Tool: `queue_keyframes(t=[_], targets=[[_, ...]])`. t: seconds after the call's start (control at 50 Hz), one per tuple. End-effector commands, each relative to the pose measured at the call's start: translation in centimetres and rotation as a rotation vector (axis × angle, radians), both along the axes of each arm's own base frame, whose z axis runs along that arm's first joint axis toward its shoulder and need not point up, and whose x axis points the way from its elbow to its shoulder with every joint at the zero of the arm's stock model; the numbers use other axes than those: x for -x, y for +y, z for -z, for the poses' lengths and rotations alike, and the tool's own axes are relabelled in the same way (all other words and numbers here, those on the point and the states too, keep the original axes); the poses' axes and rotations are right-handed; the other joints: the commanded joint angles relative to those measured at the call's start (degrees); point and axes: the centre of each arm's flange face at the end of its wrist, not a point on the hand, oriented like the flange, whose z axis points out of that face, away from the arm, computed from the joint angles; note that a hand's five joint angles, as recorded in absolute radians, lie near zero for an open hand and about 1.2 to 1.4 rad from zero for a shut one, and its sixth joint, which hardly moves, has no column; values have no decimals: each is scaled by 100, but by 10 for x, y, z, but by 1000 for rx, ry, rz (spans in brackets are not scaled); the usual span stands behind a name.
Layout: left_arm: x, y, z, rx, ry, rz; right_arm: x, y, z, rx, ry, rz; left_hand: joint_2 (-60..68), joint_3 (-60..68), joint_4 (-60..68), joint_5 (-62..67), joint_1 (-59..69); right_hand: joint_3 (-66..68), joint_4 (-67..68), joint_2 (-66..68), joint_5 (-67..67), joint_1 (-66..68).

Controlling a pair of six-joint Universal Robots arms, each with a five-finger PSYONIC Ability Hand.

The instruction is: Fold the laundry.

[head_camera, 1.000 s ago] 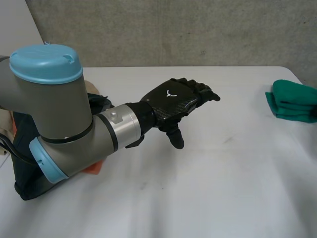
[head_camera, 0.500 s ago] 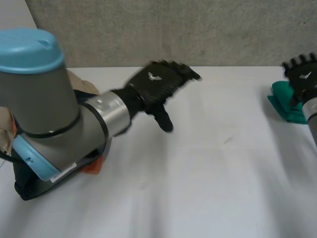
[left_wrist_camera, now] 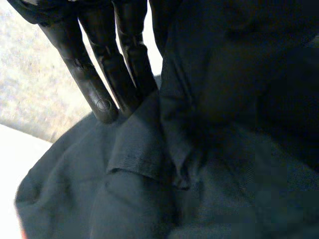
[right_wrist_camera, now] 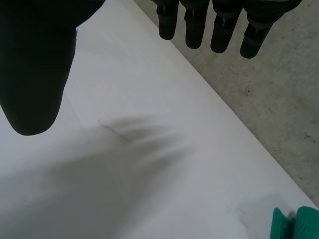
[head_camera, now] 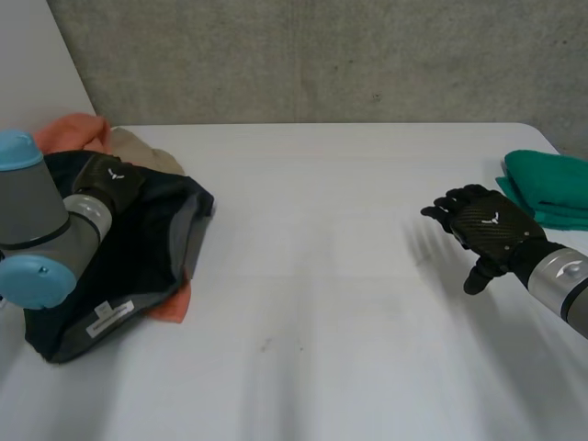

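The left hand (head_camera: 110, 177) is resting on the far part of a dark navy garment (head_camera: 147, 248), which is lying crumpled at the left end of the white counter (head_camera: 312, 276). In the left wrist view its fingers (left_wrist_camera: 99, 74) are bending in toward the thumb and closing on a raised fold of the dark cloth. An orange cloth (head_camera: 78, 131) and a beige cloth (head_camera: 138, 147) are peeking out from behind the garment, more orange is showing under its near edge, and a white label (head_camera: 110, 312) is lying on its near part. The right hand (head_camera: 487, 228) is hovering above bare counter at the right side, open and holding nothing. Its fingers (right_wrist_camera: 199, 25) are pointing out straight and the thumb (right_wrist_camera: 35, 64) is spreading wide from them. A folded green cloth (head_camera: 551, 188) is sitting near the right hand, at the counter's far right edge, not touching it.
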Motion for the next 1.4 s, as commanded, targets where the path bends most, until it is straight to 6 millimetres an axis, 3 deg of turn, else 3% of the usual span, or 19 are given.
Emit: queue_keyframes(t=[0.02, 0.08, 0.18, 0.24, 0.3, 0.32, 0.44, 0.46, 0.54, 0.56, 0.6, 0.68, 0.78, 0.84, 0.94, 1.02, 1.16, 1.3, 1.4], targets=[[38, 24, -78, 114, 363, 114, 5, -3, -5, 20, 4, 31, 1515, 1589, 1513, 1953, 1556, -243, -226, -243, -274, -307], [59, 41, -99, 126, 463, 181, 7, -4, -11, 39, 9, 57, 1515, 1589, 1513, 1953, 1556, -243, -226, -243, -274, -307], [131, 92, -115, 75, 617, 391, 9, -5, -22, 74, 9, 99, 1515, 1589, 1513, 1953, 1556, -243, -226, -243, -274, -307], [171, 113, -99, 17, 638, 477, 12, -7, -25, 80, 10, 127, 1515, 1589, 1513, 1953, 1556, -243, -226, -243, -274, -307], [194, 120, -84, -8, 638, 515, 14, -9, -25, 76, 2, 159, 1515, 1589, 1513, 1953, 1556, -243, -226, -243, -274, -307], [208, 122, -69, -27, 632, 526, 14, -9, -25, 73, -1, 168, 1515, 1589, 1513, 1953, 1556, -243, -226, -243, -274, -307], [240, 120, -34, -21, 679, 556, 18, -11, -24, 49, -31, 220, 1515, 1589, 1513, 1953, 1556, -243, -226, -243, -274, -307], [244, 119, -31, -15, 708, 563, 18, -11, -24, 44, -33, 221, 701, 775, 700, 1139, 742, -243, -226, -243, -274, -307], [243, 116, -32, -1, 750, 569, 18, -9, -22, 27, -49, 226, -5008, -4934, -5009, -4570, -4967, -243, -226, -243, -274, -307], [241, 117, -31, -3, 749, 568, 19, -9, -21, 23, -53, 229, -5326, -5252, -5327, -4888, -5285, -243, -226, -243, -274, -307], [237, 121, -34, -7, 750, 570, 18, -9, -21, 16, -63, 232, -5312, -5238, -5314, -4874, -5271, -243, -226, -243, -274, -307], [214, 121, -68, 42, 759, 550, 17, -8, -22, 13, -70, 233, -5346, -5272, -5348, -4908, -5305, -243, -226, -243, -274, -307], [161, 112, -108, 106, 760, 459, 9, -1, -30, 6, -96, 215, -5313, -5238, -5314, -4874, -5271, -243, -226, -243, -274, -307], [142, 113, -113, 107, 745, 422, -4, 10, -44, -19, -178, 190, -5229, -5154, -5230, -4790, -5187, -243, -226, -243, -274, -307], [111, 98, -82, 36, 622, 312, -14, 21, -54, -167, -309, 193, -5178, -5104, -5179, -4740, -5137, -243, -226, -243, -274, -307], [103, 86, -48, -40, 494, 298, -28, 36, -52, -339, -368, 192, -4976, -4902, -4978, -4538, -4935, -243, -226, -243, -274, -307], [100, 54, 12, -130, 328, 337, -78, 62, -14, -503, -343, 88, -4942, -4868, -4944, -4504, -4901, -243, -226, -243, -274, -307], [107, 33, 39, -128, 283, 347, -107, 68, 22, -464, -288, 83, -4406, -4332, -4407, -3968, -4365, -243, -226, -243, -274, -307], [111, 24, 54, -131, 274, 351, -127, 70, 37, -378, -265, 50, -2594, -2520, -2595, -2156, -2553, 267, 284, 267, 237, 203]])
